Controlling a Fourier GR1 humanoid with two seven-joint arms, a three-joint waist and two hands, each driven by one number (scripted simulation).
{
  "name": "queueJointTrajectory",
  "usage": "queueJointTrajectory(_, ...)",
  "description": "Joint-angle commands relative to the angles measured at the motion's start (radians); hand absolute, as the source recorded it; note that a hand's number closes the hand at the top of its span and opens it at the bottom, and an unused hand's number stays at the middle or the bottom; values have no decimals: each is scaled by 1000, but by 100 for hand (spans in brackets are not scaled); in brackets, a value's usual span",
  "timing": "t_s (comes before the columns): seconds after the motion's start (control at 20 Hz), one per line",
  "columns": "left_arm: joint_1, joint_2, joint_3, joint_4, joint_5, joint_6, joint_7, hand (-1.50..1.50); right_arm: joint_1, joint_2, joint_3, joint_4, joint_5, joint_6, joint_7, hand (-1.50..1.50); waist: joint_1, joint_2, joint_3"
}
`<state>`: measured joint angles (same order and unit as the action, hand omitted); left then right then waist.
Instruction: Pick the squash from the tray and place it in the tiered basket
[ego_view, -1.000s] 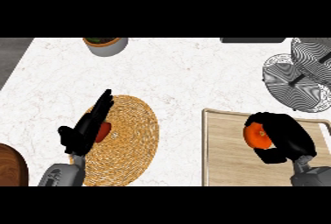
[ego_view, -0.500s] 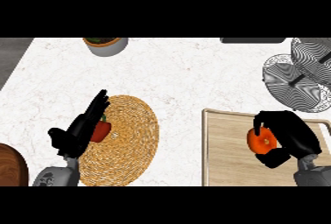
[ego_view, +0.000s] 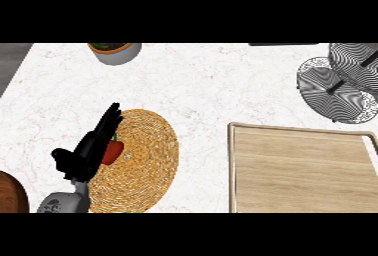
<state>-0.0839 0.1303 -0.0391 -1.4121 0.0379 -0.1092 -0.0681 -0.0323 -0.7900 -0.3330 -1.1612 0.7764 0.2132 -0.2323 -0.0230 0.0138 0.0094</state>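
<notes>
The wooden tray (ego_view: 233, 165) lies at the right of the counter, and only bare wood shows on it. No squash is visible in the head view. The wire tiered basket (ego_view: 339, 90) stands at the far right, behind the tray. My left hand (ego_view: 88, 155) rests at the left with straight fingers pointing away from me, over the edge of a round woven mat (ego_view: 148, 155). A small red vegetable (ego_view: 113, 151) lies on the mat right beside the palm. My right hand is out of the picture.
A grey pot with a plant (ego_view: 114, 51) stands at the counter's far edge, left of centre. A dark brown round object (ego_view: 10, 192) shows at the lower left corner. White marble counter (ego_view: 207, 90) stretches between the mat, tray and basket.
My right hand, curled round the orange squash above the tray, has moved down and right out of the picture with it. The left hand has barely shifted.
</notes>
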Motion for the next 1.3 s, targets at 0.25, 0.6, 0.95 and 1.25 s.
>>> queueJointTrajectory(0.25,-15,-16,-34,14,-22,-5,1,0,-163,-170,-324,379,-333,166,-313,150,33,-7,-2)
queueJointTrajectory(0.6,-36,-14,-20,81,-13,-34,-51,0,-323,-379,-329,624,-335,276,-481,150,56,-2,-6)
queueJointTrajectory(0.95,-64,-56,-46,95,-51,10,-38,0,-626,-432,-256,713,-322,334,-306,150,70,-2,-8)
queueJointTrajectory(1.25,-89,-42,-40,61,-22,-29,14,0,-873,-339,-151,717,-261,295,-103,150,91,2,-8)
